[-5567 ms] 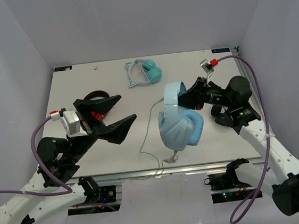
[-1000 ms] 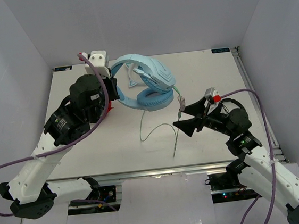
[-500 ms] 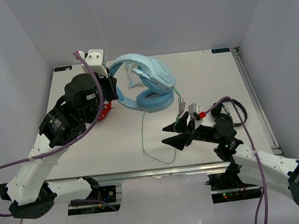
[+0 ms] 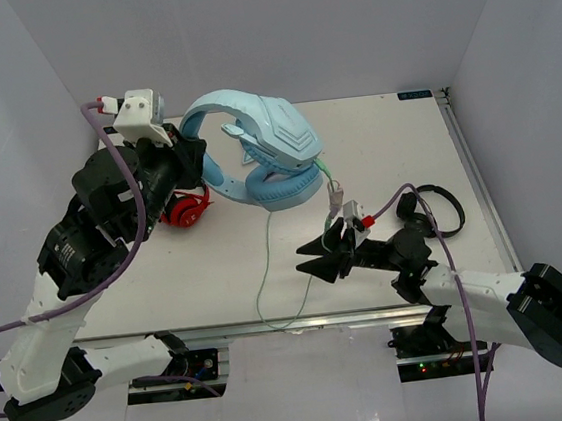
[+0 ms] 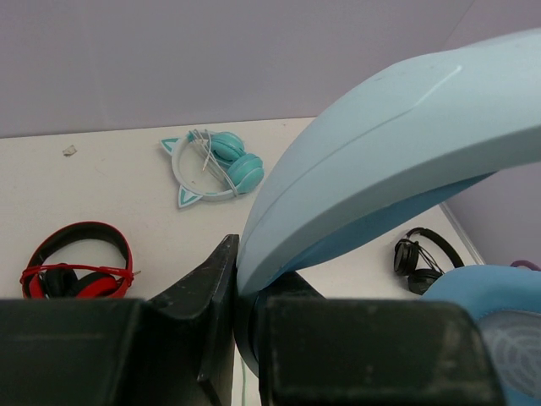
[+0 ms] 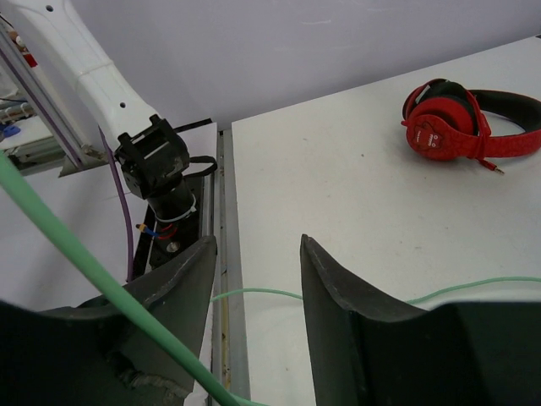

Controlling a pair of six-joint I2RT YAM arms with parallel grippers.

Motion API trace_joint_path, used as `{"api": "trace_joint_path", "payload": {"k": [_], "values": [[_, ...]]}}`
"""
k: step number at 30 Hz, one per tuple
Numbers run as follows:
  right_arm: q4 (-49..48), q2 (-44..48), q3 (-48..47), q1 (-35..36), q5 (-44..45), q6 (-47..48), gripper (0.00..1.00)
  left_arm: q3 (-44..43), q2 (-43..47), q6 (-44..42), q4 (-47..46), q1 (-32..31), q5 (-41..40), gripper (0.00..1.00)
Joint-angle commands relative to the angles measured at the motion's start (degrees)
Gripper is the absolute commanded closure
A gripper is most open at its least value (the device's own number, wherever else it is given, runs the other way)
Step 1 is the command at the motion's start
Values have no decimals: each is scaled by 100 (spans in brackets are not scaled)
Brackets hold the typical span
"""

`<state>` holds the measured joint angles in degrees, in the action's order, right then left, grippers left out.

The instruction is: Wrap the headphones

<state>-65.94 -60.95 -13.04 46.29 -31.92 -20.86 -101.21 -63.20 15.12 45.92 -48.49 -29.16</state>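
While the left gripper (image 4: 194, 162) clamps the headband, the headphones (image 4: 269, 141) hang raised over the table's (image 4: 394, 138) rear left. Their cable (image 4: 266, 257) drops to the tabletop and loops right at the front edge. The right gripper (image 4: 311, 261) sits low near that edge, jaws about half open, with the cable running just beside one finger (image 6: 169, 283). A red pair (image 4: 185, 209) lies under the left arm, a black pair (image 4: 432, 210) near the right arm, and a teal pair (image 5: 216, 163) towards the back edge.
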Motion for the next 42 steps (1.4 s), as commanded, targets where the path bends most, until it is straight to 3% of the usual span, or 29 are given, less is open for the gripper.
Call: {"api": "trace_joint_path", "payload": {"k": [1,4,10,14,19,24,26,34,42], "values": [[-973,-291,103,38,-96,-63,53,-147,271,351,-466,-1,292,100],[-1155,-446,146,46,-130,-68,59,24,416,396,-558,6,538,100],[-1329,-621,204,47,-20,-56,84,218,754,439,-520,4,824,100],[-1175,-512,212,49,104,32,92,197,862,412,-368,6,745,100],[-467,-201,94,47,196,342,91,128,845,284,-52,6,306,100],[318,117,-50,47,133,533,65,260,835,201,39,6,-136,100],[498,248,-79,48,122,601,59,271,824,192,33,6,-184,100],[765,261,-198,72,-136,730,52,139,749,202,91,6,-248,100],[550,-111,-229,123,-299,752,54,174,733,235,60,-3,-189,100]]}}
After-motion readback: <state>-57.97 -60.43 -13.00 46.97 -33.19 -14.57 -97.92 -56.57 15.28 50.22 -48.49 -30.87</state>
